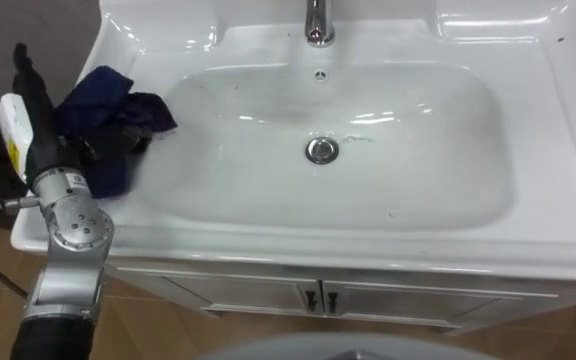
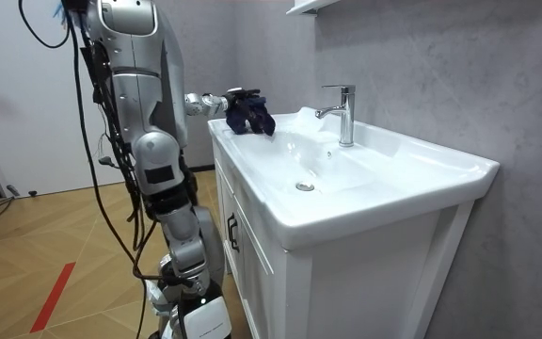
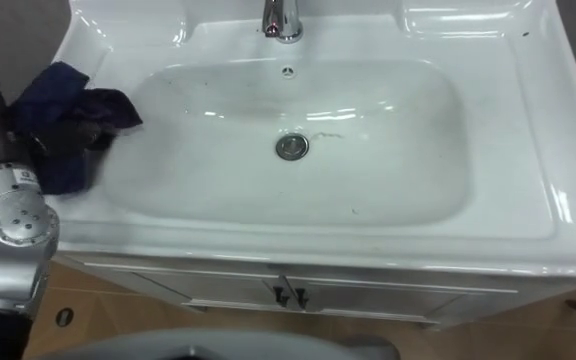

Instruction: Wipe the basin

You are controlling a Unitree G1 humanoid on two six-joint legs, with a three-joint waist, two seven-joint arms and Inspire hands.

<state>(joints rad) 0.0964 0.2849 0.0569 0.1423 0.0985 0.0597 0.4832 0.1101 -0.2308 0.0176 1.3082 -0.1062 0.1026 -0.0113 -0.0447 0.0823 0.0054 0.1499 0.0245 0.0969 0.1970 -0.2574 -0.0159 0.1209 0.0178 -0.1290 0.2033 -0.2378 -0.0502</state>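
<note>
Lying on left rim of basin (image 1: 268,235), dark blue cloth (image 1: 108,100) half covering left hand (image 1: 36,135), grasp unclear.

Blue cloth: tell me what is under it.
The blue cloth bunches at the left hand, over the left rim of the white basin, at the bowl's edge. The rim directly beneath is covered, so anything lying there is hidden.

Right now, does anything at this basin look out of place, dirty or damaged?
Nothing looks broken or spilled. A thin dark streak marks the basin just right of the drain, so it seems not yet wiped there. The left hand grips a bunched dark blue cloth on the left rim.
</note>
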